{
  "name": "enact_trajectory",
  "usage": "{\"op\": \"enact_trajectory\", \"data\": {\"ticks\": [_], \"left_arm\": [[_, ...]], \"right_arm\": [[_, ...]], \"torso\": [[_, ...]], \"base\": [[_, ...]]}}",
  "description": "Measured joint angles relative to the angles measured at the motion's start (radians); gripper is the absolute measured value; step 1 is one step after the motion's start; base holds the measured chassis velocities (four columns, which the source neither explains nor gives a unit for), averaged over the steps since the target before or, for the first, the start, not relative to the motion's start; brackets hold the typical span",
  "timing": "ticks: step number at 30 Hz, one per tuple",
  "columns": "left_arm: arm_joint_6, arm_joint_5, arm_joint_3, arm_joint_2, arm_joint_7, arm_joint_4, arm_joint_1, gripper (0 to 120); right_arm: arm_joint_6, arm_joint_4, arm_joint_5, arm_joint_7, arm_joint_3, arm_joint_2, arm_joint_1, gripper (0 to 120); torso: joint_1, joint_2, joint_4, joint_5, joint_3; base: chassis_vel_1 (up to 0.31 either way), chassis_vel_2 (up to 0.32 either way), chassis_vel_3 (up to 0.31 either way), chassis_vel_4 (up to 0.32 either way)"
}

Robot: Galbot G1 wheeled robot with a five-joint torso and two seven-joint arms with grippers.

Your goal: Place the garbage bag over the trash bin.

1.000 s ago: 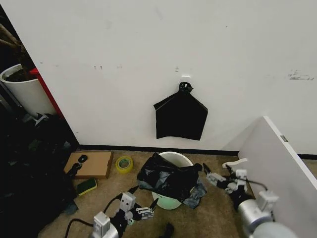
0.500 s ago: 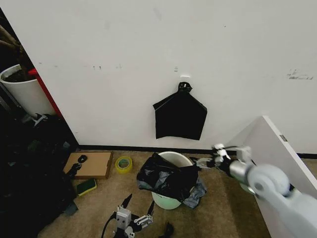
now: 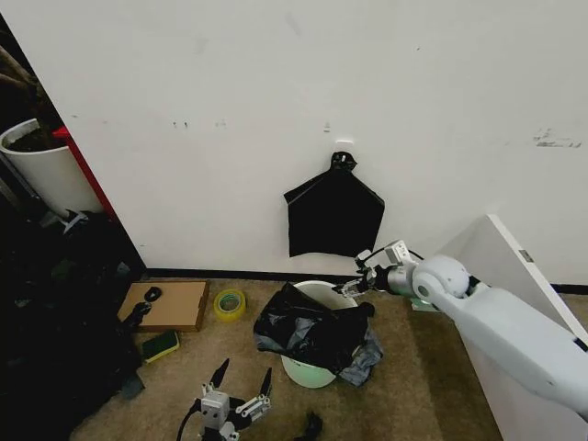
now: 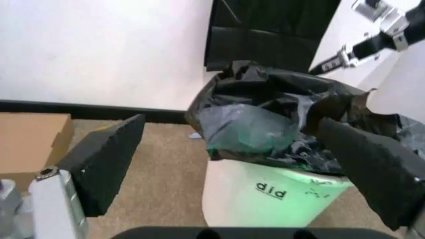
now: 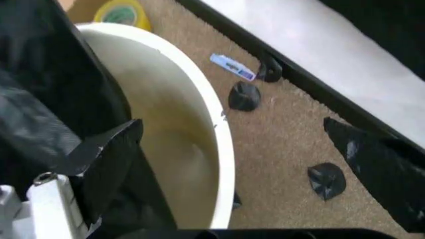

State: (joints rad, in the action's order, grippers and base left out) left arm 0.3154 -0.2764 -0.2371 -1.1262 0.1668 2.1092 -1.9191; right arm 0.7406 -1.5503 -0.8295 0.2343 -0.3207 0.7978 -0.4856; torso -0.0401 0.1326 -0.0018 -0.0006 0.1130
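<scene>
My right jaws [image 3: 354, 288] gape empty over bin [image 3: 317, 372] rim; left jaws [image 3: 241, 390] open too; bag [image 3: 308, 329] half-draped, may slip

Crinkled black garbage bag [image 3: 312, 331] — draped half over white trash bin [image 3: 308, 371].

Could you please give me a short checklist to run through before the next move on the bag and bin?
1. Bag over the rim: the garbage bag covers the near side of the trash bin; the wall-side rim is bare. Not ok.
2. Bin upright on the carpet: ok.
3. Right gripper placed: above the bare far rim, fingers open, holding nothing. Ok.
4. Left gripper placed: low in front of the bin, open, apart from the bag. Ok.
5. Bag mouth open inside the bin: plastic bunched on top, cannot tell.
6. Loose scraps on the floor behind the bin: near the right gripper's path. Not ok.
</scene>
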Motion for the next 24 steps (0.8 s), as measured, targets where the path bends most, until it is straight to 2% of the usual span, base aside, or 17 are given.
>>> {"op": "enact_trajectory", "data": {"ticks": [7,10,16,19,21,24], "left_arm": [[-0.001,-0.019,-0.031,0.025,-0.002,0.003,-0.013,100],[-0.024,-0.037,-0.038,0.058,-0.005,0.01,-0.016,100],[-0.046,-0.058,-0.073,0.099,-0.011,0.019,-0.004,100],[-0.06,-0.079,-0.081,0.113,-0.021,0.021,0.002,100],[-0.062,-0.081,-0.081,0.115,-0.023,0.022,0.002,100],[-0.072,-0.087,-0.086,0.135,-0.029,0.023,0.006,100]], "right_arm": [[-0.004,0.083,0.054,0.044,-0.053,0.053,0.045,100],[-0.005,0.121,0.091,0.057,-0.07,0.075,0.047,100],[-0.007,0.144,0.104,0.069,-0.067,0.084,0.037,99],[-0.007,0.145,0.105,0.104,-0.059,0.08,0.036,88],[-0.007,0.145,0.106,0.109,-0.059,0.079,0.036,86],[-0.007,0.145,0.11,0.134,-0.06,0.078,0.037,71]], "torso": [[0.0,0.0,0.0006,0.0001,0.0],[0.0,0.0,0.0003,0.0,0.0],[0.0,0.0,0.0001,0.0001,0.0],[0.0,0.0,0.0002,-0.0001,0.0],[0.0,0.0,0.0003,-0.0002,0.0],[0.0,0.0,0.0001,0.0,0.0]], "base": [[0.0,0.0,0.0,0.0],[0.0,0.0,0.0,0.0],[0.0,0.0,0.0,0.0],[0.0,0.0,0.0,0.0],[0.0,0.0,0.0,0.0],[0.0,0.0,0.0,0.0]]}}
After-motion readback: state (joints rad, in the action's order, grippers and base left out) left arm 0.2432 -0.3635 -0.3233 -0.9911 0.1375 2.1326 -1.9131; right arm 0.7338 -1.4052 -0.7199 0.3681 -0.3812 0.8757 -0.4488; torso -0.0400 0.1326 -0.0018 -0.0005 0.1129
